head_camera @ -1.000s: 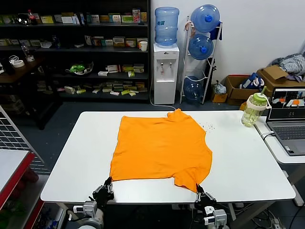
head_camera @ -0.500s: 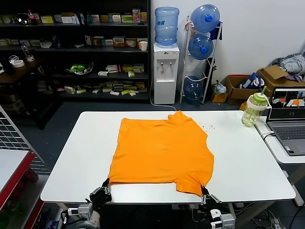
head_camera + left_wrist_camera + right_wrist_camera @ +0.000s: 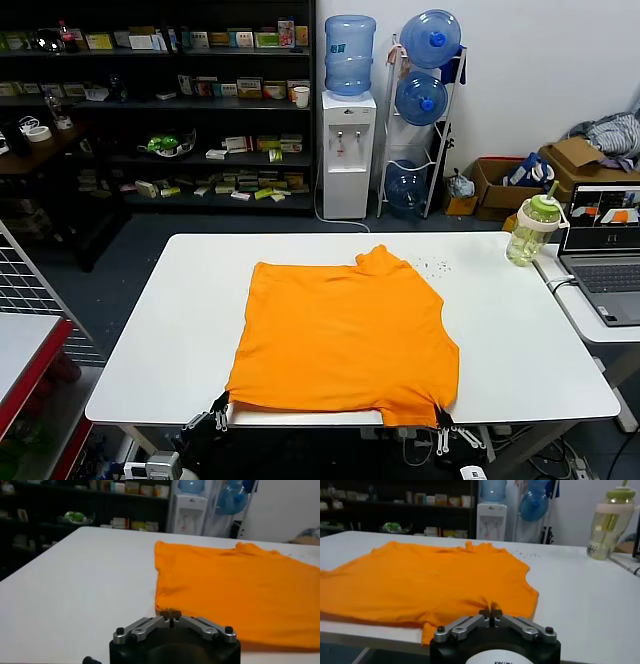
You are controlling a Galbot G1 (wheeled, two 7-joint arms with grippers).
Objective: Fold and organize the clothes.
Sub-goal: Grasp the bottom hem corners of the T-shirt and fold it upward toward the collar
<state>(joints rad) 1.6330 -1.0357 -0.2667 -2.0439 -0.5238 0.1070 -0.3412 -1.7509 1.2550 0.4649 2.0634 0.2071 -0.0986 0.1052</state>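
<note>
The bright orange T-shirt (image 3: 345, 330) lies spread on the white table (image 3: 150, 320), its near edge reaching the table's front edge. No lettering shows. My left gripper (image 3: 218, 408) is shut on the shirt's near left corner at the front edge; in the left wrist view the gripper (image 3: 171, 614) pinches the shirt's (image 3: 240, 590) edge. My right gripper (image 3: 440, 418) is shut on the near right corner; in the right wrist view the gripper (image 3: 490, 613) pinches a pulled-up fold of the shirt (image 3: 420, 585).
A green-lidded bottle (image 3: 530, 230) stands at the table's far right corner, by a laptop (image 3: 605, 255) on a side table. A water dispenser (image 3: 347, 150), shelves and cardboard boxes (image 3: 510, 180) stand behind. A red-edged table (image 3: 25, 350) is at the left.
Both grippers have drawn back toward the table's front edge, holding the shirt's near corners. The shirt has slid toward me and now reaches the front edge.
</note>
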